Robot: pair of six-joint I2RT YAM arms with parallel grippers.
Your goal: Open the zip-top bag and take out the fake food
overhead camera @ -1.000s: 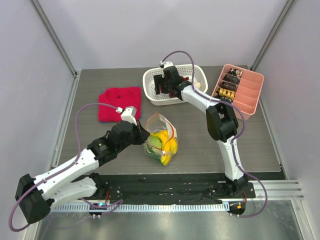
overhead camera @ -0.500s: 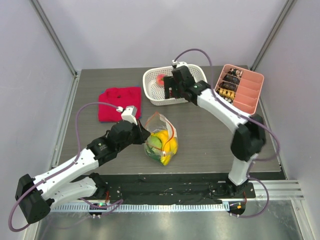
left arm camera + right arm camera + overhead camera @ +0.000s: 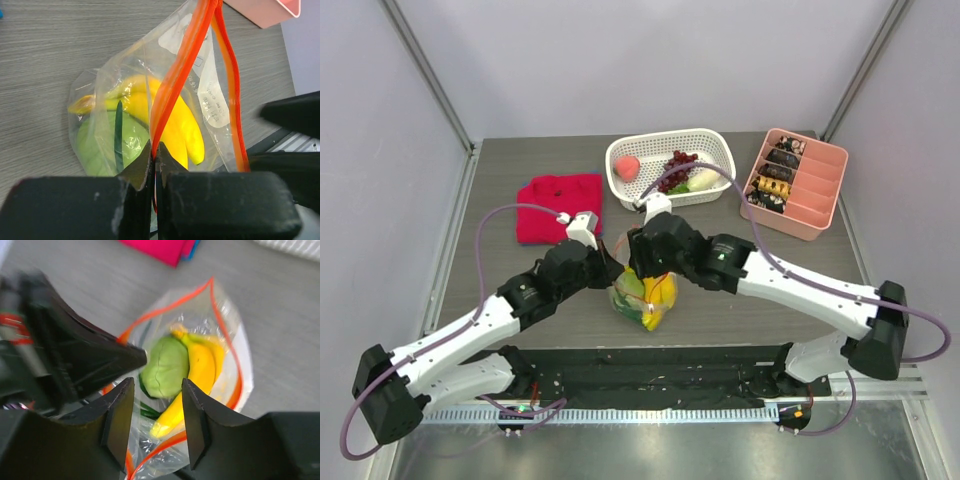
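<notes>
The grey wood-grain worktop (image 3: 500,160) stands between pale lilac walls (image 3: 620,60) with metal posts (image 3: 433,80) at the far corners. A black mat (image 3: 650,375) runs along its near edge. A red folded cloth (image 3: 560,205) lies towards the far left corner.

Near the middle of the worktop, closer to the near edge, sits the clear, crinkly zip-top bag (image 3: 642,318) with an orange-red zipper strip (image 3: 175,85). Its mouth is open, the two halves of the strip standing apart. Inside lie yellow plastic bananas (image 3: 182,132) touching a green round piece (image 3: 97,147). The left tool (image 3: 155,150) is clamped on one half of the zipper strip. The right tool (image 3: 157,385) hangs above the bag's mouth, fingers spread with nothing between them.

At the middle of the far edge, a white perforated plastic basket (image 3: 720,145) holds a pink-red fruit (image 3: 628,166) at its left end. Dark red grapes (image 3: 680,160) lie beside a white radish-like piece (image 3: 703,180) towards its right end. In the far right corner, a pink divided tray (image 3: 820,185) carries dark brown pieces (image 3: 775,175) in its left compartments.

From above, both tools cover the bag's top edge. The right wrist view is blurred, so whether that tool touches the plastic cannot be told. A dark green strip (image 3: 118,130) crosses the green piece, but what it is stays unclear. The tray's pieces are too small to tell apart.
</notes>
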